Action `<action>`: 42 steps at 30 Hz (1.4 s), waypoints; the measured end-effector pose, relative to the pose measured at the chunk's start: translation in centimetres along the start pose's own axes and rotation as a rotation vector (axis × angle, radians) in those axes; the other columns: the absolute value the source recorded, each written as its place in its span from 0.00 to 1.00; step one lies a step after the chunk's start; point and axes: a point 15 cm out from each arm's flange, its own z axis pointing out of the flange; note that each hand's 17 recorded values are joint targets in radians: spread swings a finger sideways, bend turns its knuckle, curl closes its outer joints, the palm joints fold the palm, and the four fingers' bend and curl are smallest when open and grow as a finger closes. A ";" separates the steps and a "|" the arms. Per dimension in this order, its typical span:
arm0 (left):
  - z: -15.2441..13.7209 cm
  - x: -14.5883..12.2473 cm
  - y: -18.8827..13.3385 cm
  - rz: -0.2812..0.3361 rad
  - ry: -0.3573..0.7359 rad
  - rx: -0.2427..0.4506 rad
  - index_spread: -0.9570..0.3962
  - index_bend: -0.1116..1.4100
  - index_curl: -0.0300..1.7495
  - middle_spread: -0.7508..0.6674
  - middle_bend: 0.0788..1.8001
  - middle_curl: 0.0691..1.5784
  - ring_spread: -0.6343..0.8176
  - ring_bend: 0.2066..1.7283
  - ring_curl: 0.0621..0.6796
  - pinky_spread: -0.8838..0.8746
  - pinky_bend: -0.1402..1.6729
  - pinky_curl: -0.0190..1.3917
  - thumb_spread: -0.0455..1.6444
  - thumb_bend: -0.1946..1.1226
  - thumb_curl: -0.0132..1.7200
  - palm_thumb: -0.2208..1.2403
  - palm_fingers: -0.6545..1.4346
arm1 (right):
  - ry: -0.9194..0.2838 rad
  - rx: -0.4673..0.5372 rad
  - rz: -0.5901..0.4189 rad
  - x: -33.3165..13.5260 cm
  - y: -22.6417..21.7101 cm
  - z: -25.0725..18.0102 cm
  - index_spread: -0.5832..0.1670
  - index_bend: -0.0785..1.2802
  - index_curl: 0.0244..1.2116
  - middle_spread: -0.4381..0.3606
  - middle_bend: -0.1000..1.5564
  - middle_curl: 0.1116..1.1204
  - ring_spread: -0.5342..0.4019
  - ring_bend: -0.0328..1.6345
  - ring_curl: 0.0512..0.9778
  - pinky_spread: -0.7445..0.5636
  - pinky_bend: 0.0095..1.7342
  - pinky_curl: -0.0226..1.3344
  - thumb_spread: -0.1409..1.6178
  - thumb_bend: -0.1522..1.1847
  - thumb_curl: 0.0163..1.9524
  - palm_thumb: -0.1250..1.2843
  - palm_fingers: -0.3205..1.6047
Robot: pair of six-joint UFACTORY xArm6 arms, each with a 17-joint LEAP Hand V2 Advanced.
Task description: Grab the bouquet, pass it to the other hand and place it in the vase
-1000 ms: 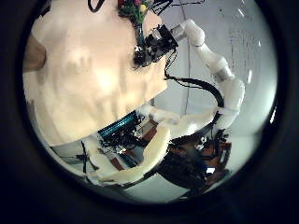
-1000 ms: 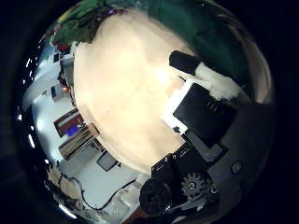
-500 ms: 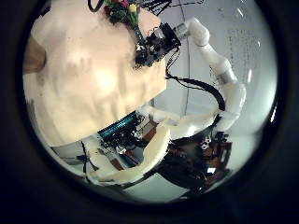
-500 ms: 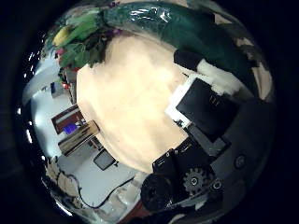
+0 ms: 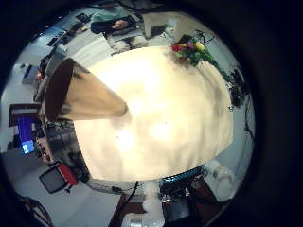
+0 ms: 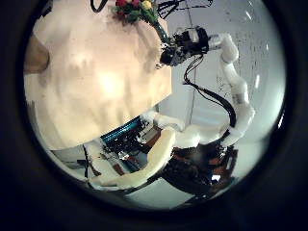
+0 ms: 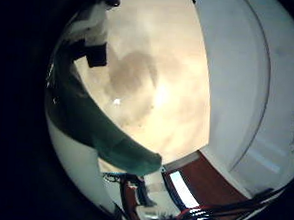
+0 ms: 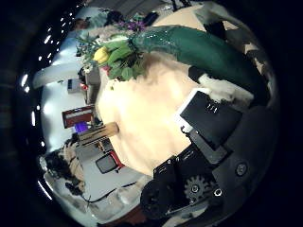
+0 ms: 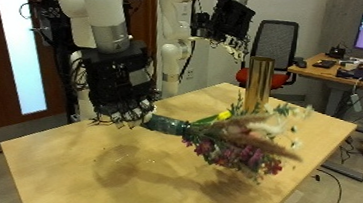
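Bouquet point(image 9: 238, 139) gripped by right robot hand point(image 9: 125, 104) | left robot hand point(image 9: 224, 23) relaxed above vase point(image 9: 259, 85) | blooms visible in all but right little-finger-side view

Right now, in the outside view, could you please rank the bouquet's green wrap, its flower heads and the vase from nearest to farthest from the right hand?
1. Green wrap: at the right hand, held in its fingers above the table.
2. Flower heads: at the bouquet's far end, pointing away from that hand.
3. Vase: upright at the table's far edge, beyond the flowers, below the left hand.
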 end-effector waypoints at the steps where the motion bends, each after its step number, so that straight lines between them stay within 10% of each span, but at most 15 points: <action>1: 0.0 0.0 0.0 -0.001 0.001 0.001 0.88 0.18 0.19 0.79 0.11 0.17 0.79 0.14 0.26 0.79 0.18 0.21 0.62 0.13 0.17 0.32 0.34 | -0.025 0.007 -0.014 -0.3 0.3 -0.8 0.38 0.80 0.84 0.38 0.87 0.68 0.37 0.89 0.62 0.44 0.79 0.50 0.37 0.11 0.44 0.96 0.73; 22: -2.2 0.8 -0.2 -0.037 0.148 0.058 0.88 0.19 0.20 0.76 0.13 0.18 0.78 0.15 0.26 0.78 0.17 0.19 0.62 0.12 0.17 0.28 0.37 | -0.495 0.208 -0.346 -8.1 3.3 -7.5 0.41 0.82 0.84 0.40 0.88 0.67 0.37 0.89 0.65 0.42 0.67 0.71 0.23 0.10 0.48 0.95 0.74; 42: -6.8 5.9 -1.7 0.060 0.488 0.192 0.87 0.19 0.21 0.76 0.12 0.17 0.77 0.16 0.25 0.77 0.18 0.19 0.58 0.13 0.17 0.23 0.38 | -0.876 0.093 -0.609 -15.3 9.8 -6.3 0.42 0.83 0.83 0.40 0.89 0.66 0.37 0.88 0.65 0.40 0.59 0.84 0.18 0.10 0.49 0.95 0.74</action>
